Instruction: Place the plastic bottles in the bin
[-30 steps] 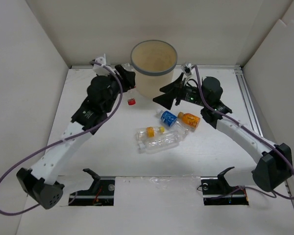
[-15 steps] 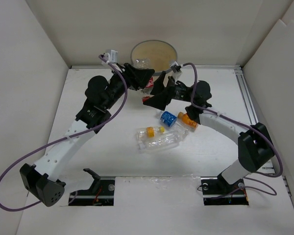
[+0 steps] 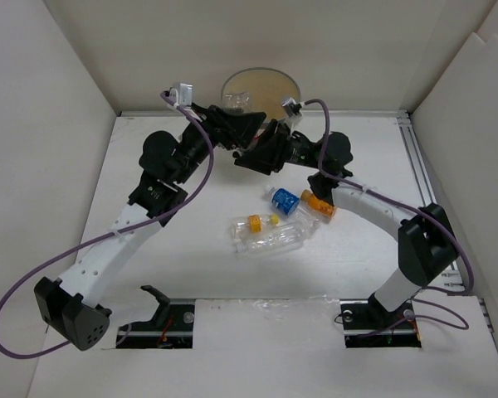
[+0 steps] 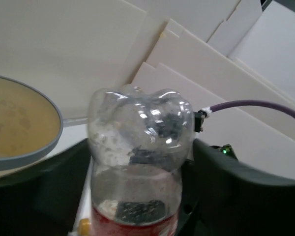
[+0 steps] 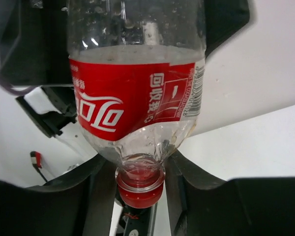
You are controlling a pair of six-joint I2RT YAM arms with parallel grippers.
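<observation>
A clear plastic bottle (image 5: 137, 98) with a red label and red cap hangs in the air beside the bin (image 3: 261, 70), a round beige bucket with a grey rim (image 4: 58, 130). My right gripper (image 5: 140, 172) is shut on its neck just above the cap. My left gripper (image 4: 140, 164) stands open around the bottle's body (image 4: 137, 132), with a gap at the left finger. In the top view the two grippers (image 3: 244, 126) (image 3: 254, 154) meet in front of the bin. On the table lie a blue-labelled bottle (image 3: 284, 201), an orange one (image 3: 319, 204), a small yellow-capped one (image 3: 256, 222) and a larger unlabelled one (image 3: 275, 238).
White walls close in the table on the left, back and right. A metal rail (image 3: 419, 178) runs along the right side. Purple cables (image 3: 191, 186) loop off both arms. The right arm's forearm passes above the orange bottle.
The left arm lifted the red-labelled bottle from beside the bin. The right gripper came across and closed on its neck. The left jaws then spread apart.
</observation>
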